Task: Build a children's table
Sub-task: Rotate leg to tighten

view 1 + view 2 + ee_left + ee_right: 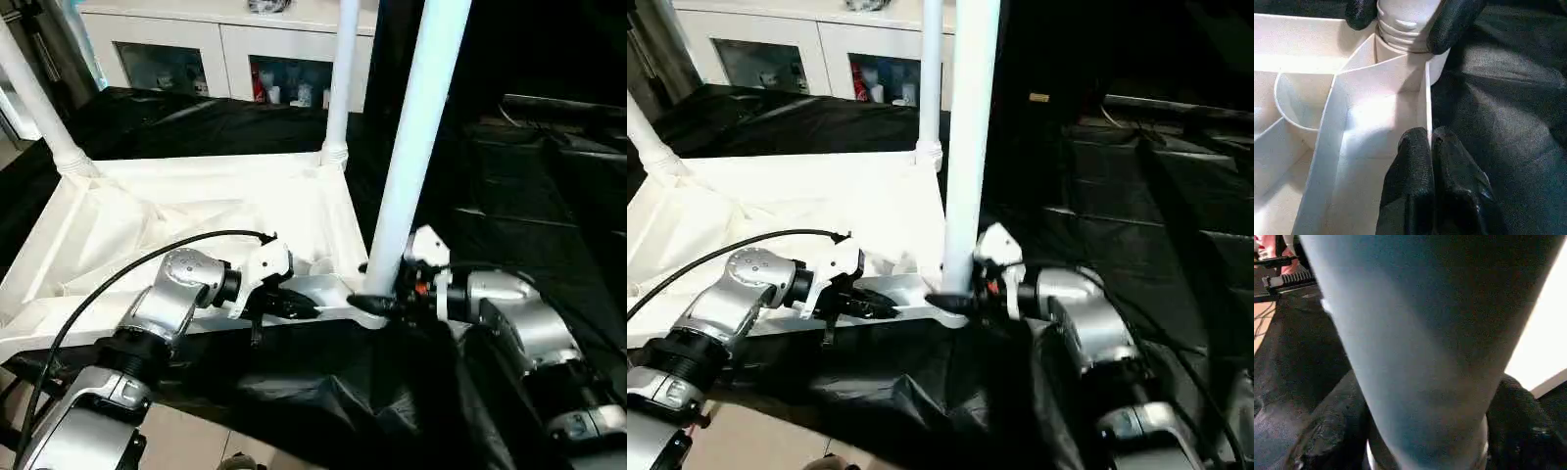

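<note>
White plastic tabletop (196, 220) lies upside down on the black-draped desk (509, 225); the left end effector (1431, 142) pinching its rim should brace firmly while the right end effector (384, 300), clamped around the near leg (411, 147), seats it straight in the socket.

I am looking into what seems a lab or test room dressed up as a home. A white cabinet (220, 44) with glass doors is standing along the far wall, small bottles and packets showing behind the panes. Black cloth (509, 225) is covering the whole work surface, draping in folds over its near edge. A black cable (108, 284) is trailing over my left arm.
</note>
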Controlling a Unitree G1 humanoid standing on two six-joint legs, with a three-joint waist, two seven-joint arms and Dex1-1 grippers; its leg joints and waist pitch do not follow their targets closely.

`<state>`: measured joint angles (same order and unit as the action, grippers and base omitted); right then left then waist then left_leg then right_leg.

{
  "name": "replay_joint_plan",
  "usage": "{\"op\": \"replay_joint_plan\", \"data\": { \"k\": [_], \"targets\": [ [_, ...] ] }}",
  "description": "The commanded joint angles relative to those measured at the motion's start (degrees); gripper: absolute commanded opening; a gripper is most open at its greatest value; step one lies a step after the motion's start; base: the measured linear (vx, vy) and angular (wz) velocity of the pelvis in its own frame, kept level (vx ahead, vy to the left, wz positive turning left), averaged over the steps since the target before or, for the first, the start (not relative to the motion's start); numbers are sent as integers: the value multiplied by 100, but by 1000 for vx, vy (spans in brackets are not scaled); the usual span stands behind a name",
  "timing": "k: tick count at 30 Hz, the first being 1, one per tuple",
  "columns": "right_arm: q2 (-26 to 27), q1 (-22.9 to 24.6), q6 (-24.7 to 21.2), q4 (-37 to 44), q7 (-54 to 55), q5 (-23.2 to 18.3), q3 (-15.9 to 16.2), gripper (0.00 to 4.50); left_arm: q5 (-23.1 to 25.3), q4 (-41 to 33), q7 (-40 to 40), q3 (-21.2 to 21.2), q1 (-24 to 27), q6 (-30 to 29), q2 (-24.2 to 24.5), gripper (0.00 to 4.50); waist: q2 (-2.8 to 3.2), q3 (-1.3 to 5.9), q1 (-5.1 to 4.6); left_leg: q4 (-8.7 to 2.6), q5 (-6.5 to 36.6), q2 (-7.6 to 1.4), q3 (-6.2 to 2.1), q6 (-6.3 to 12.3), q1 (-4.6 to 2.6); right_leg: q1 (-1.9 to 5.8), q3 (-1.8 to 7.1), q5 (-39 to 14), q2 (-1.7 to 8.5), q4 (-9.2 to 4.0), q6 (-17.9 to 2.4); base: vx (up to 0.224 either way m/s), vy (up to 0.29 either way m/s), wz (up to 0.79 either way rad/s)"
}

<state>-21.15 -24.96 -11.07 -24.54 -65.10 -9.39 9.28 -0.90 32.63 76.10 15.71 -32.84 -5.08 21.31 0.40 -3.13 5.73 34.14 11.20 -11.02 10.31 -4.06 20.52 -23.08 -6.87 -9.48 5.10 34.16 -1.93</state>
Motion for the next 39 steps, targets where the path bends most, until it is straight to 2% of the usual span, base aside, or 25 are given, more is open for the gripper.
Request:
{"op": "replay_joint_plan", "data": {
  "k": [1, 11, 13, 14, 15, 16, 17, 19, 22, 24, 25, 28, 29, 31, 32, 33, 35, 37, 38, 39],
  "targets": [
    [-41, 33, -32, 98, 3, 35, 37, 275, -114, -245, 22, -3, -42, 51, 14, 0, 11, 405, -8, -402, 975, -276, -77, 336, -30, 342, 365, -1409, 423, -399, -1103, 0, 0, 0],
    [262, 257, -220, 168, 319, -126, 0, 267, -95, -182, -355, -68, -125, -105, -184, 0, -16, 391, -10, -413, 1010, -275, -80, 312, -32, 332, 364, -1639, 430, -423, -1014, 0, 0, 0],
    [506, 258, -248, 60, 894, -72, -143, 267, -62, -74, -731, -130, -224, -209, -390, 0, -16, 381, -14, -418, 1077, -277, -82, 262, -57, 307, 372, -1772, 440, -448, -986, 0, 0, 0],
    [774, 177, -204, -185, 1525, 55, -252, 267, 24, 71, -1144, -170, -342, -291, -572, 0, -28, 385, -28, -421, 1084, -259, -89, 190, -55, 311, 365, -1934, 444, -458, -927, 0, 0, 0],
    [776, 176, -204, -187, 1532, 56, -253, 267, 25, 73, -1148, -170, -343, -292, -574, 0, -29, 378, -40, -423, 1092, -251, -89, 171, -51, 305, 363, -1989, 441, -472, -909, 0, 0, 0],
    [979, 86, -199, -402, 1997, 135, -347, 267, 91, 196, -1421, -183, -436, -355, -702, 0, -33, 371, -52, -427, 1133, -243, -95, 155, -45, 316, 353, -2082, 442, -487, -874, 0, 0, 0],
    [1155, -1, -210, -598, 2381, 162, -449, 267, 148, 297, -1641, -189, -513, -373, -806, 0, -18, 363, -84, -430, 1233, -241, -98, 98, -73, 285, 348, -2296, 447, -517, -819, 0, 0, 0],
    [1411, -121, -249, -815, 2881, 140, -611, 267, 205, 447, -1952, -217, -628, -426, -961, 0, -40, 369, -110, -431, 1246, -226, -111, 77, -57, 319, 336, -2455, 452, -538, -710, 0, 0, 0],
    [1846, -385, -164, -1193, 3717, 246, -725, 267, 290, 716, -2519, -244, -858, -545, -1306, 0, -22, 367, -147, -428, 1199, -218, -102, 91, -65, 282, 351, -2361, 440, -543, -698, 0, 0, 0],
    [2170, -655, 115, -1545, 4298, 474, -686, 267, 335, 859, -2773, -199, -986, -586, -1562, 0, -7, 377, -161, -425, 1179, -212, -103, 60, -64, 291, 344, -2291, 440, -538, -726, 0, 0, 0],
    [2193, -677, 130, -1570, 4330, 489, -681, 267, 338, 866, -2778, -195, -992, -580, -1578, 0, -10, 381, -182, -427, 1159, -216, -105, 42, -56, 293, 347, -2196, 442, -524, -763, 0, 0, 0],
    [2321, -824, 282, -1706, 4227, 543, -588, 267, 332, 873, -2699, -158, -1008, -541, -1683, 0, -12, 408, -192, -419, 1000, -223, -103, 173, -21, 337, 357, -1661, 433, -451, -904, 0, 0, 0],
    [2355, -867, 253, -1697, 3855, 443, -549, 302, 304, 840, -2591, -130, -994, -550, -1696, 0, -13, 405, -202, -414, 971, -224, -92, 238, -24, 334, 363, -1489, 424, -438, -972, 0, 0, 0],
    [2368, -875, 210, -1670, 3749, 368, -598, 302, 297, 828, -2520, -111, -974, -498, -1653, 0, -8, 404, -205, -410, 960, -224, -89, 297, -17, 347, 363, -1416, 430, -429, -1034, 0, 0, 0],
    [2319, -859, 192, -1617, 3671, 351, -608, 339, 288, 794, -2394, -93, -930, -439, -1567, 0, -10, 400, -209, -410, 972, -224, -85, 319, -23, 342, 365, -1428, 427, -434, -1050, 0, 0, 0],
    [2300, -862, 225, -1633, 3627, 365, -602, 342, 289, 779, -2334, -91, -906, -423, -1529, 0, -29, 399, -198, -412, 998, -223, -87, 326, -22, 351, 362, -1505, 438, -435, -1049, 0, 0, 0],
    [2259, -859, 279, -1639, 3596, 404, -577, 350, 287, 759, -2261, -84, -877, -378, -1482, 0, -20, 394, -213, -413, 1038, -227, -87, 326, -24, 343, 364, -1591, 439, -449, -1027, 0, 0, 0],
    [2119, -829, 272, -1588, 3344, 400, -524, 381, 254, 679, -2038, -69, -800, -310, -1360, 0, -18, 391, -224, -420, 1034, -229, -93, 330, -14, 353, 363, -1611, 439, -445, -1026, 0, 0, 0],
    [1953, -776, 278, -1497, 3055, 405, -439, 390, 226, 618, -1862, -57, -738, -231, -1260, 0, -4, 398, -224, -415, 1021, -233, -99, 342, -11, 364, 360, -1542, 439, -432, -1049, 0, 0, 0],
    [1772, -715, 277, -1394, 2727, 399, -351, 390, 195, 557, -1684, -48, -679, -166, -1160, 0, -13, 402, -233, -408, 995, -236, -94, 389, 1, 371, 363, -1409, 429, -421, -1078, 0, 0, 0]
  ]
}}
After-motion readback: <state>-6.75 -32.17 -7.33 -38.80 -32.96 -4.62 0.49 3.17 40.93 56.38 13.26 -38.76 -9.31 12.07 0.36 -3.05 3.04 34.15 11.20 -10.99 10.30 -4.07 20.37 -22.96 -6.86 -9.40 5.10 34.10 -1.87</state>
